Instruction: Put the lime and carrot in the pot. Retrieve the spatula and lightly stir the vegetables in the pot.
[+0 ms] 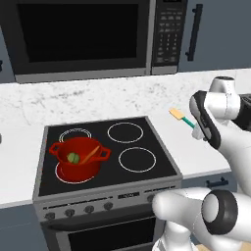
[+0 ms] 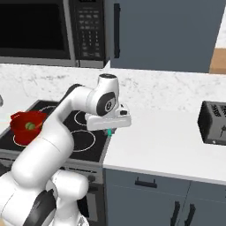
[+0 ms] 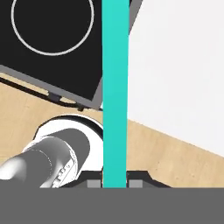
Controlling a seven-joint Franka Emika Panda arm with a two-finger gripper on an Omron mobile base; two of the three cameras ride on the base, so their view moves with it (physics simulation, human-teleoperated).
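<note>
The red pot (image 1: 81, 169) (image 2: 20, 133) stands on the stove's front left ring. Inside it lie the yellow-green lime (image 1: 73, 157) (image 2: 30, 126) and the orange carrot (image 1: 91, 154) (image 2: 39, 125), which leans against the rim. My gripper (image 1: 197, 131) (image 2: 109, 130) (image 3: 115, 183) hovers over the white counter just right of the stove, shut on the spatula (image 1: 182, 118) (image 3: 115, 87). The teal handle runs straight up between my fingertips in the hand view. Its yellow blade points away toward the wall in the left base view.
The black stove top (image 1: 147, 139) has bare rings at back left, back right and front right (image 3: 52, 22). A microwave (image 1: 78, 34) hangs above. A dark toaster (image 2: 214, 123) sits on the counter (image 2: 163, 141) far right. Wooden floor (image 3: 175, 166) shows below.
</note>
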